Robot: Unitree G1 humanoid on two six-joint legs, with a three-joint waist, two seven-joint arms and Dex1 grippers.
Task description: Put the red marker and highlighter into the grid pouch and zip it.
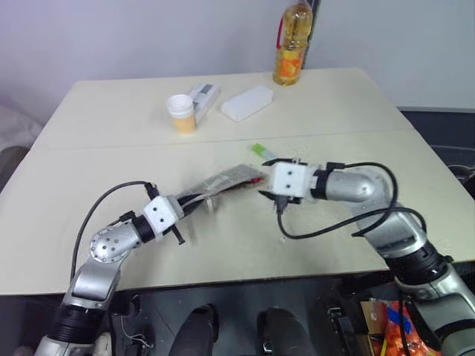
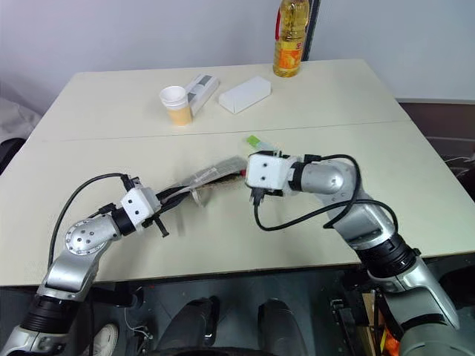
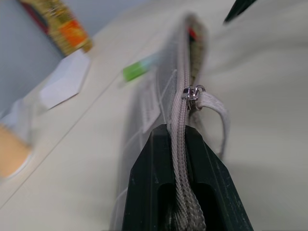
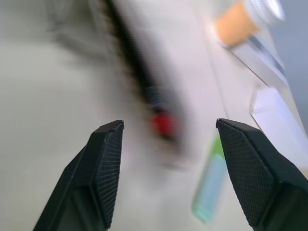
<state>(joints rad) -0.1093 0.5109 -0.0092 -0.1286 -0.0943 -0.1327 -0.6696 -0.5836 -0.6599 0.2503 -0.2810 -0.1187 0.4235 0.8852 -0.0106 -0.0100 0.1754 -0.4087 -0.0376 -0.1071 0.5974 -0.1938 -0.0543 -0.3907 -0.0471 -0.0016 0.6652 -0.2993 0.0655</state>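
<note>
Your left tool [image 3: 185, 159] is clamped on the zipper edge of the grid pouch [image 1: 223, 183], holding it off the desk [image 1: 111, 163] (the zipper pull sits just past the fingers); the red marker [image 4: 161, 120] pokes its red end out of the pouch's open mouth; your right tool [image 4: 168, 159] stands with its fingers spread wide and empty, just short of that red end; the highlighter [image 4: 210, 185] lies on the desk just beyond the pouch, green cap pointing away from you.
</note>
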